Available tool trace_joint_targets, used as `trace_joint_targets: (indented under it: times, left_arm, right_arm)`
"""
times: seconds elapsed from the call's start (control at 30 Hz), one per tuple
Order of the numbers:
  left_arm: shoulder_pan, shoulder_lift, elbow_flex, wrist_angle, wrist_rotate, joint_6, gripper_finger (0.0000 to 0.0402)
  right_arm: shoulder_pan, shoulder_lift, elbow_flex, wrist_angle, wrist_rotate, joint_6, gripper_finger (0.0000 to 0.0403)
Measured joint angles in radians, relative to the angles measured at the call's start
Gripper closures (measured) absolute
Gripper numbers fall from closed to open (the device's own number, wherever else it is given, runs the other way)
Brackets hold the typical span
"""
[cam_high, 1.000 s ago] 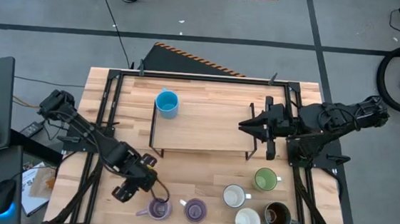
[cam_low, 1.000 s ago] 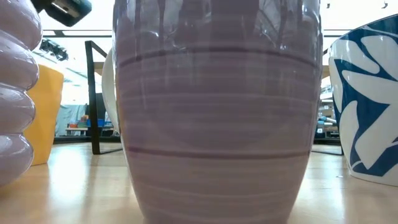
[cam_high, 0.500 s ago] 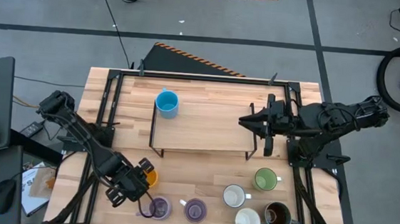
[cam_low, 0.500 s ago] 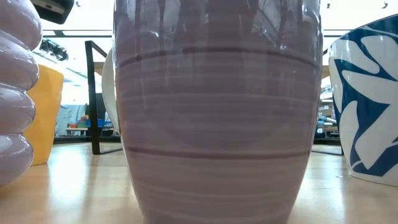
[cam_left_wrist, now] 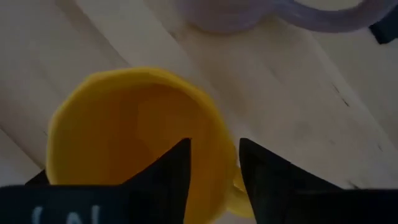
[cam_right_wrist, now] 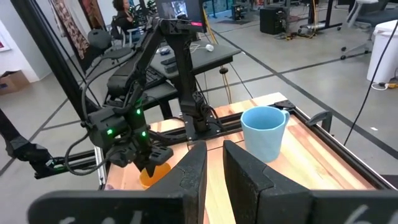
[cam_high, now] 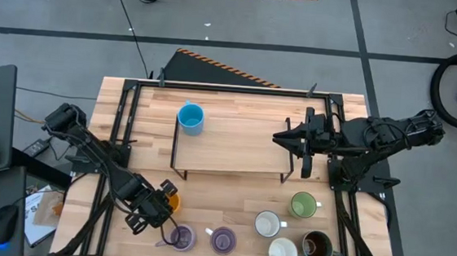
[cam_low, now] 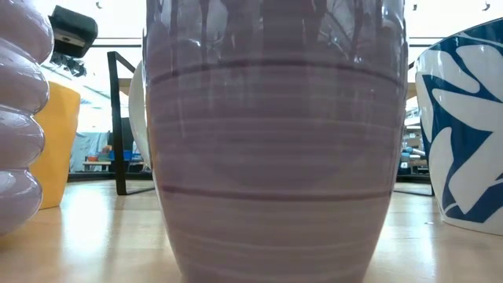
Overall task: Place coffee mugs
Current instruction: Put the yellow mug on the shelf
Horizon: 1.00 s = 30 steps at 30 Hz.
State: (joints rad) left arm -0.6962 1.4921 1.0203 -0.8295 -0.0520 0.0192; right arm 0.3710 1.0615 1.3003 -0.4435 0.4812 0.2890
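The orange mug [cam_high: 171,199] stands upright on the table near its left front. My left gripper [cam_high: 161,204] is over it, open. In the left wrist view the left gripper [cam_left_wrist: 214,146] has one finger inside the orange mug [cam_left_wrist: 124,137] and one outside its wall by the handle; I cannot tell if either touches. The blue mug [cam_high: 190,118] stands on a raised wooden shelf [cam_high: 227,148]. My right gripper [cam_high: 281,139], slightly open and holding nothing, hovers at the shelf's right end. Two purple mugs [cam_high: 181,238] [cam_high: 222,240] stand at the near edge.
Two white mugs [cam_high: 267,223] [cam_high: 282,252], a green mug [cam_high: 303,205] and a dark brown mug [cam_high: 315,247] cluster at the right front. In the low view a purple mug [cam_low: 275,141] fills most of the picture. Bare wood lies between the shelf and the mugs.
My left gripper has drawn back toward the table's near left, uncovering the orange mug, then come down onto its rim. The orange mug has stayed in place. My right arm's wrist has turned a little above the shelf.
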Motion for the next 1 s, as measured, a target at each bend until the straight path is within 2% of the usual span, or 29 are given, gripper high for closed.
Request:
trace_joint_targets:
  times: [0.43,0.63,1.0]
  left_arm:
    - [0.008,0.0,0.002,0.002,0.022,-0.023,0.0375]
    - [0.042,0.0,0.076,-0.026,0.079,-0.146,0.0379]
    - [0.193,0.0,0.315,-0.101,0.085,-0.393,0.0379]
  right_arm:
    - [0.0,0.0,0.0,0.0,-0.001,-0.002,0.0344]
    - [0.0,0.0,0.0,0.001,-0.003,-0.004,0.0344]
    - [0.0,0.0,0.0,0.0,-0.038,-0.047,0.0344]
